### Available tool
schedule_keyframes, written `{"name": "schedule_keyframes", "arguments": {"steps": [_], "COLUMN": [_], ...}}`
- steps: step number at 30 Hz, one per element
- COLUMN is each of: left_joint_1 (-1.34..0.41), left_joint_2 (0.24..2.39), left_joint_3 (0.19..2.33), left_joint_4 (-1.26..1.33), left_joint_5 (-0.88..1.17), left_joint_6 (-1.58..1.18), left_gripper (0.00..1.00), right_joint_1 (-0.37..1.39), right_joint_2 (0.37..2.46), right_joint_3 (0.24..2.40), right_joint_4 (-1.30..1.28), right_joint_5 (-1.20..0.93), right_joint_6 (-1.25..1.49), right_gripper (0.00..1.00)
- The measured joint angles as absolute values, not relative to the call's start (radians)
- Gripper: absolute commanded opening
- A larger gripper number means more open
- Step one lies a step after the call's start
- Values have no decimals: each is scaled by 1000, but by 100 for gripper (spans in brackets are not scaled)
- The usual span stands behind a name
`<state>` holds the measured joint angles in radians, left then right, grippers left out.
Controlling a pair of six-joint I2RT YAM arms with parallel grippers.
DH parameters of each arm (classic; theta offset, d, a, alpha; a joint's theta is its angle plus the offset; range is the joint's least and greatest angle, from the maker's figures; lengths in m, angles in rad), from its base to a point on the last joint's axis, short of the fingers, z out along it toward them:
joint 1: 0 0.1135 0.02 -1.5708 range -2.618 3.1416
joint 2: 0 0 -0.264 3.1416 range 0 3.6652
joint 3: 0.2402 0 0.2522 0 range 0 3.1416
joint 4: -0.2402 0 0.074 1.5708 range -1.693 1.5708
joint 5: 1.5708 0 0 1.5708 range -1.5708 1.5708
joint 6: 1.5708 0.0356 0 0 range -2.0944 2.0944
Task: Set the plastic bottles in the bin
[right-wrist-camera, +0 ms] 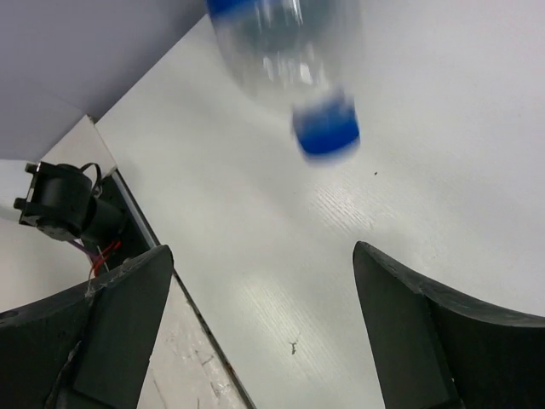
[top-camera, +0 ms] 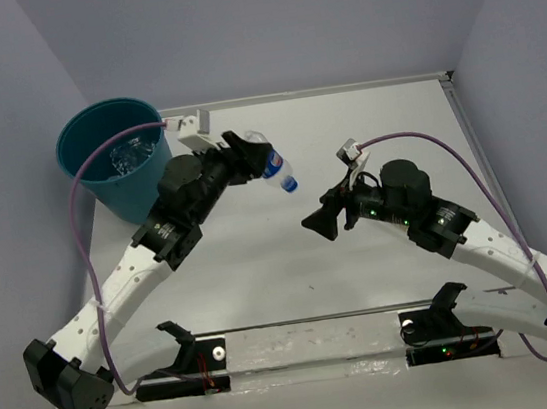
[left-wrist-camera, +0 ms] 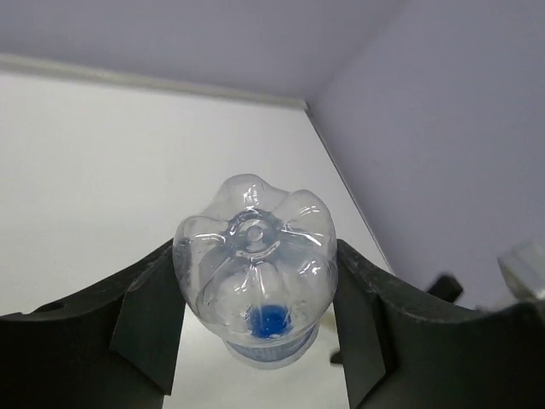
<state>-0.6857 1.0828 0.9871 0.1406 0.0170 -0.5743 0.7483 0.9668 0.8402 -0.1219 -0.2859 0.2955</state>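
Note:
My left gripper is shut on a clear plastic bottle with a blue label and holds it in the air, cap pointing down and right, to the right of the teal bin. In the left wrist view the bottle's base sits between both fingers. Clear bottles lie inside the bin. My right gripper is open and empty over the table, below and right of the held bottle. The right wrist view shows that bottle blurred at the top above my open right gripper.
The bin stands in the far left corner against the purple walls. A metal rail with black brackets runs along the near edge between the arm bases. The white table's right edge meets the right wall.

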Motion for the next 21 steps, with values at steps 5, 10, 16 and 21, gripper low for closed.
{"name": "schedule_keyframes", "arguments": {"steps": [5, 10, 16, 21], "left_joint_1": [-545, -353, -214, -100], "left_joint_2": [982, 942, 978, 1092], "left_joint_3": [1169, 1246, 1234, 1236], "left_joint_4": [97, 143, 176, 152], "left_joint_5": [-300, -523, -666, -632], "left_joint_6": [-440, -354, -291, -284], "left_gripper": [31, 32, 72, 99], "right_joint_1": [748, 748, 748, 748], "right_joint_2": [908, 896, 897, 918], "right_joint_3": [810, 772, 764, 764], "right_joint_4": [-125, -131, -157, -190], "right_joint_5": [-286, -282, -267, -261], "right_joint_6": [304, 311, 310, 307], "right_gripper": [89, 89, 89, 90]}}
